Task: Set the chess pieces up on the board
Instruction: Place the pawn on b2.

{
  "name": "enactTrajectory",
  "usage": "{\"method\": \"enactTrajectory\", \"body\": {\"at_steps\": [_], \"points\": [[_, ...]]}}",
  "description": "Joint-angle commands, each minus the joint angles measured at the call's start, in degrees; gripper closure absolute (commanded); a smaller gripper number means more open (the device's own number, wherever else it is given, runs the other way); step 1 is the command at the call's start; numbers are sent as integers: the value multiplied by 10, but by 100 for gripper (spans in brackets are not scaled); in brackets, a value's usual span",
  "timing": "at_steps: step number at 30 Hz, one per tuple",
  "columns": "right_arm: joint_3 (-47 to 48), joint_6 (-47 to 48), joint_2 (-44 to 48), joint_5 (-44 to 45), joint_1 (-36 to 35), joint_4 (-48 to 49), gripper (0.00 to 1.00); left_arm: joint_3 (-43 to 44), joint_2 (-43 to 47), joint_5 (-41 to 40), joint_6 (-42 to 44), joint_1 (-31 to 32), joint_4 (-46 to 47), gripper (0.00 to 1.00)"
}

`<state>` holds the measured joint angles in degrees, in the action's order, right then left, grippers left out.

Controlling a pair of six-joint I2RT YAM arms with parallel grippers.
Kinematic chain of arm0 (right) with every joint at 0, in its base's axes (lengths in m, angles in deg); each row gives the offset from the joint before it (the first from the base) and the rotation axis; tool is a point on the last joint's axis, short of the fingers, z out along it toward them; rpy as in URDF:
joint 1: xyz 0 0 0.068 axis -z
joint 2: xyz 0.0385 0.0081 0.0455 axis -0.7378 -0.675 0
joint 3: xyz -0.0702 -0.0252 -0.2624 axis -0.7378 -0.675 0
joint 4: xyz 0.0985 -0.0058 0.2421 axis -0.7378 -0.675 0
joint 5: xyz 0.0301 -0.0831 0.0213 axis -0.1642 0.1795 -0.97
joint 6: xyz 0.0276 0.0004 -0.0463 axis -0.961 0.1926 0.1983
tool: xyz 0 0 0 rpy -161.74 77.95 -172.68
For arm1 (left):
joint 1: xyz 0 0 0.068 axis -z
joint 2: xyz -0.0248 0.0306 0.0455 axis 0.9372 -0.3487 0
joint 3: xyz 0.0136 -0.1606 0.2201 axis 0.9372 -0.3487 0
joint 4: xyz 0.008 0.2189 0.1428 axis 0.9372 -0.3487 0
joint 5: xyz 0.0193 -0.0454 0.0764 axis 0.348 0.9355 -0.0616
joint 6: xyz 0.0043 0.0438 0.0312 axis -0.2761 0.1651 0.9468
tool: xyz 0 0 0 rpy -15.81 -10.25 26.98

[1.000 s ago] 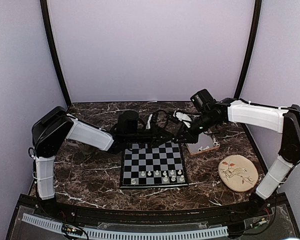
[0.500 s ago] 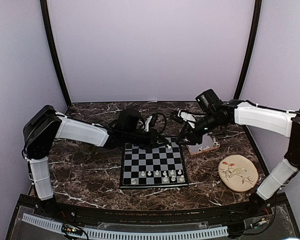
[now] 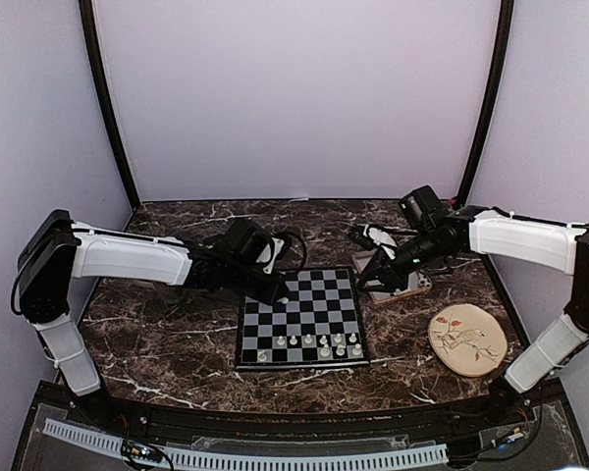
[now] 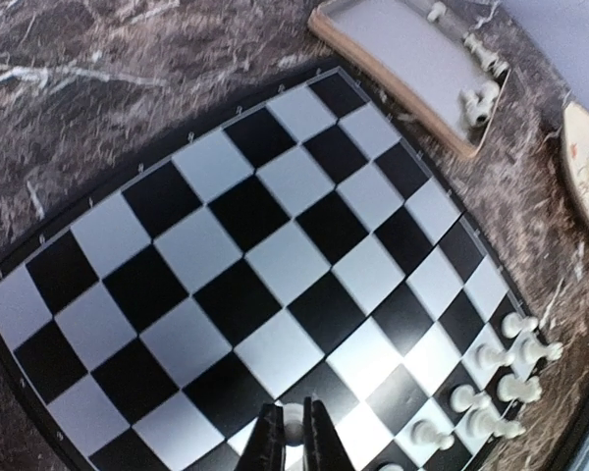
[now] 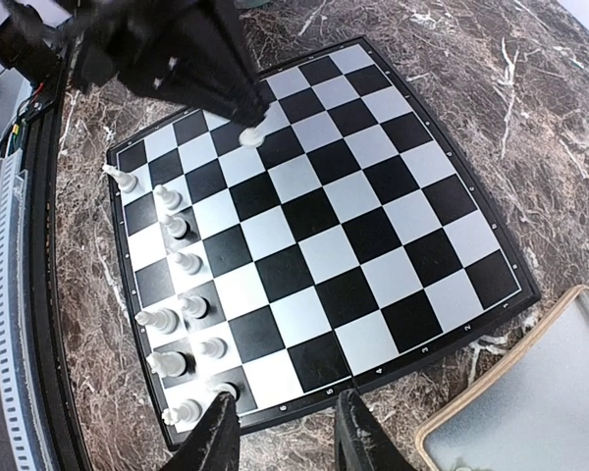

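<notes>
The black-and-grey checkered board (image 3: 304, 299) lies flat on the desk (image 3: 177, 334). Small white pieces (image 3: 309, 340) stand upright along its near rows. Another piece (image 5: 250, 135) is pinched in the left hand (image 4: 293, 417) above the board, and a few sit in the tray (image 4: 393, 49).

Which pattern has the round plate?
The plate is cream with a bird drawing; clearest in top external view.

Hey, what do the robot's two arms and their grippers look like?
Both the left arm and right arm have smooth white shells over long links, with black joints and wrists. The left gripper and right gripper each have two slim black fingers. Black cables loop near the left wrist.
</notes>
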<state>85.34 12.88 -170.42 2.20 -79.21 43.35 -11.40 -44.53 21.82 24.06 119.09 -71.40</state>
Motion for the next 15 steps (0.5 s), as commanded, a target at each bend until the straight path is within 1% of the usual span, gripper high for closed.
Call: {"method": "enactTrajectory", "body": {"at_steps": [1, 8, 11, 15], "points": [[-10, -3, 0, -9, 4, 23, 66, -42, 39, -79, 32, 17, -68, 94], [-17, -3, 2, -6, 8, 27, 66, -125, 120, -81, 0, 24, -75, 93], [-15, -3, -3, -8, 8, 28, 66, -158, 148, -59, 7, 33, -56, 93], [-11, -4, -10, -10, 9, 27, 66, -180, 153, -40, 27, 47, -35, 91]]}}
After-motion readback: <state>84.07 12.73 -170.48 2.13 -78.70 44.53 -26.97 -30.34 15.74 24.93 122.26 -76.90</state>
